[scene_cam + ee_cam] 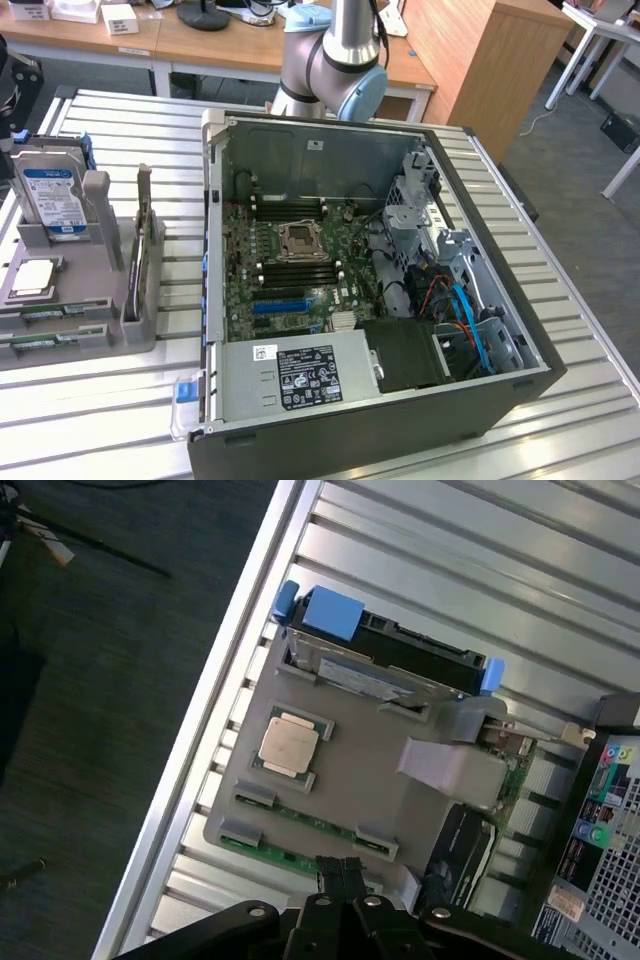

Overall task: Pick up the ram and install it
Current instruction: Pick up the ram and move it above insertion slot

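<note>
Gripper (340, 868): shut, fingertips pressed together, nothing held; poised above the outer edge of the grey holder (370, 780), tips overlapping one end of the ram (283, 852) in the wrist view; contact not discernible.

Ram: green stick lying flat in the holder's outermost slot, along the holder's long edge; second ram stick (312, 820) parallel just beside it, toward the processor chip (290, 745).

Hard drive (55, 195): standing on edge at the holder's opposite end, blue tabs at both sides.

Holder: flat on the slatted table (100, 420), near the table's rail, dark floor (100, 730) beyond; narrow strip of bare slats between holder and computer case (400, 430).

Case: on its side, open face up, walls standing all round the motherboard (240, 285).

Memory slots (285, 209): black, in two banks flanking the central socket; blue expansion slot (280, 305) nearer the power supply (300, 375).

Robot arm (335, 60): rising behind the case's back wall.
</note>
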Motion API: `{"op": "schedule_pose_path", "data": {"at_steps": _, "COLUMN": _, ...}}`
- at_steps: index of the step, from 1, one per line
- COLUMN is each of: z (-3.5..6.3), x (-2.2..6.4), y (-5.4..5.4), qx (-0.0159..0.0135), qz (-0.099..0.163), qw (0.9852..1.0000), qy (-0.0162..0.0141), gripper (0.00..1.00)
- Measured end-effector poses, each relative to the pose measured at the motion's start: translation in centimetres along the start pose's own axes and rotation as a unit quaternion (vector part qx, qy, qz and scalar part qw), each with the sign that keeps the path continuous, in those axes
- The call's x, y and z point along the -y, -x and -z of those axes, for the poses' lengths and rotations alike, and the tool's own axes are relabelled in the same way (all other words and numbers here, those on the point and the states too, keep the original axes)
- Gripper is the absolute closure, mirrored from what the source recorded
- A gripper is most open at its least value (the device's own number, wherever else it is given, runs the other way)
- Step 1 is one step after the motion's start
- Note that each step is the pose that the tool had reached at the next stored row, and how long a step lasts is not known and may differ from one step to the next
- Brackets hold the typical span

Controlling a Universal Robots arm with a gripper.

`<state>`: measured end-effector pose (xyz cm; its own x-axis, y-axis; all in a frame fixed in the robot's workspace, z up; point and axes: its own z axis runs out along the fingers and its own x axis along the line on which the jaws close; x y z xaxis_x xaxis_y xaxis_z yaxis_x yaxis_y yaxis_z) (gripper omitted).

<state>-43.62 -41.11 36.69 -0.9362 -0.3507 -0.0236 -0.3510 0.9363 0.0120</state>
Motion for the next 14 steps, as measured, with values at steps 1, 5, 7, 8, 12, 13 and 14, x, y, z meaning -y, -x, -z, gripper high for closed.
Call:
{"op": "schedule_pose_path", "data": {"at_steps": 1, "z": 0.0, "x": 0.0, "y": 0.0, "qx": -0.0001, "qz": 0.006, "qw": 1.0, "qy": 0.0001, "gripper": 0.89}}
{"op": "schedule_pose_path", "data": {"at_steps": 5, "z": 0.0, "x": 0.0, "y": 0.0, "qx": -0.0004, "qz": 0.031, "qw": 0.9995, "qy": 0.0007, "gripper": 0.89}}
{"op": "schedule_pose_path", "data": {"at_steps": 7, "z": -0.01, "x": 0.0, "y": 0.0, "qx": -0.0006, "qz": 0.046, "qw": 0.9989, "qy": 0.0011, "gripper": 0.89}}
{"op": "schedule_pose_path", "data": {"at_steps": 8, "z": -0.01, "x": 0.0, "y": 0.0, "qx": -0.0007, "qz": 0.055, "qw": 0.9985, "qy": 0.0013, "gripper": 0.89}}
{"op": "schedule_pose_path", "data": {"at_steps": 12, "z": -0.01, "x": -0.01, "y": 0.0, "qx": -0.0011, "qz": 0.086, "qw": 0.9963, "qy": 0.002, "gripper": 0.89}}
{"op": "schedule_pose_path", "data": {"at_steps": 13, "z": -0.02, "x": 0.0, "y": 0.0, "qx": -0.0012, "qz": 0.095, "qw": 0.9955, "qy": 0.0022, "gripper": 0.89}}
{"op": "schedule_pose_path", "data": {"at_steps": 14, "z": -0.02, "x": 0.0, "y": 0.0, "qx": -0.0013, "qz": 0.104, "qw": 0.9946, "qy": 0.0024, "gripper": 0.89}}
